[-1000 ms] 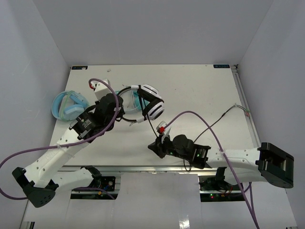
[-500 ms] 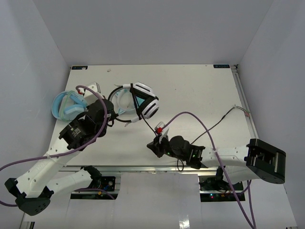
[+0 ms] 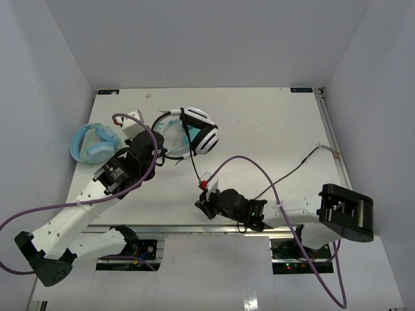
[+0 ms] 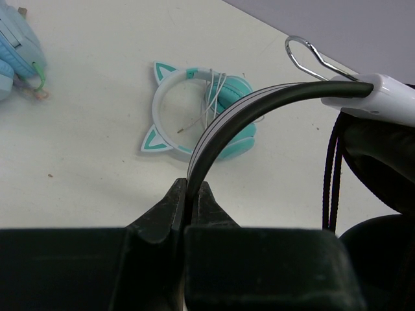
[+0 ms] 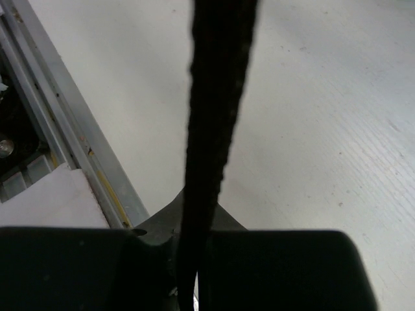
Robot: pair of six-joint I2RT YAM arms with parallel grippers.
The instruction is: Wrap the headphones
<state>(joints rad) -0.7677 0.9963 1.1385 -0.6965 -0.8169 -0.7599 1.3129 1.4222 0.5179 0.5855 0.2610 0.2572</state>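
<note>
The left gripper (image 4: 189, 194) is pinching the thin black headband (image 4: 259, 103) of the black-and-white over-ear headphones (image 3: 202, 133), its jaws closed tight on it. It is holding them off the far-left part of the white table (image 3: 272, 129), just above the teal cat-ear headphones (image 4: 157, 113). The band is arcing rightward from the jaws, with the white oval earcups (image 3: 206, 137) at its right end. The long thin black cable (image 5: 217, 97) is running straight toward the near edge and is clamped in the right gripper (image 5: 194, 220).

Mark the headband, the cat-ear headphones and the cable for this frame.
headband (image 4: 259, 105): left wrist view, middle of the black arc.
cat-ear headphones (image 4: 238, 89): left wrist view, teal earcup.
cable (image 5: 217, 84): right wrist view, midway along the black cord.
</note>
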